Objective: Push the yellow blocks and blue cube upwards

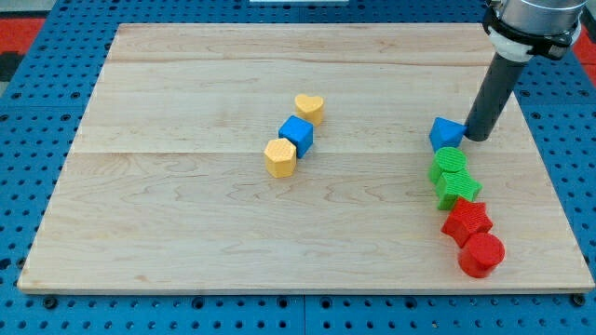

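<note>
A yellow heart block (310,108), a blue cube (296,134) and a yellow hexagonal block (279,157) lie in a touching diagonal row near the board's middle, the heart uppermost. My tip (476,138) is far to their right, at the view's right side, touching or just beside a second blue block (447,133).
Below the second blue block runs a column of a green block (447,164), a green star block (458,188), a red star block (467,221) and a red round block (481,255). The wooden board (186,233) lies on a blue pegboard surface.
</note>
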Robot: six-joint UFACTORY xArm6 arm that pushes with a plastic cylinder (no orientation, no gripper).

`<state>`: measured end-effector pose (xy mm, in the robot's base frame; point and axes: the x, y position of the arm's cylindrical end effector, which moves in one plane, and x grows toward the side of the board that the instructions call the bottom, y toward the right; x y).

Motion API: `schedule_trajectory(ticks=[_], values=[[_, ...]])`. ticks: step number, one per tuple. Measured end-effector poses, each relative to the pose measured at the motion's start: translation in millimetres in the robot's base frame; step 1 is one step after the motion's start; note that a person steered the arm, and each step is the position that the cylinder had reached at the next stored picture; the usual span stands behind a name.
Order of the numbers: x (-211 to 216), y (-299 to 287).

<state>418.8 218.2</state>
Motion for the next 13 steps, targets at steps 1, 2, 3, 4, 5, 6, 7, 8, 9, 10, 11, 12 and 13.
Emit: schedule_trajectory(ticks=[1, 2, 3, 4, 5, 6, 7, 8, 9, 10, 11, 12, 13], values=[[0, -4], [0, -9], [0, -11], [-35, 25], [-89, -23], [-125, -147], [-126, -290], [-14, -312], [60, -327], [112, -303], [105, -250], [60, -252], [18, -254]])
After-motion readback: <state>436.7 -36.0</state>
